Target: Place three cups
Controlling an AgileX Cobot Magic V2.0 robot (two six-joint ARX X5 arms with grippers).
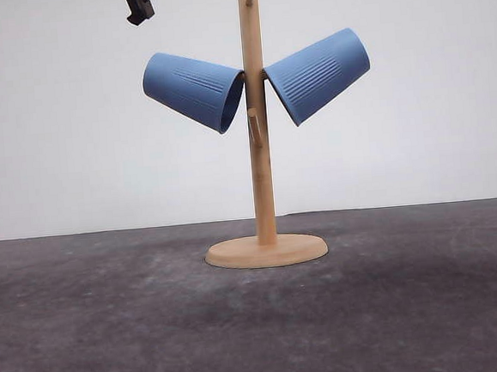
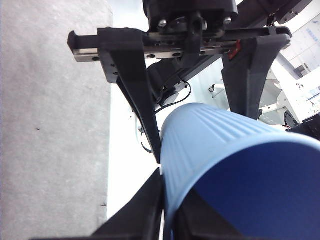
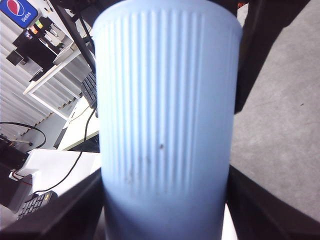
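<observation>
In our right wrist view, a ribbed light-blue cup (image 3: 167, 115) sits clamped between the right end effector (image 3: 165, 210) fingers. In our left wrist view, the left end effector (image 2: 165, 210) pinches the rim of a cup (image 2: 235, 170), its open mouth facing the camera. Farther off, above the dark table (image 1: 113, 326), we see two blue cups (image 1: 194, 91) (image 1: 318, 74) hanging tilted on either side of a wooden stand (image 1: 259, 151).
</observation>
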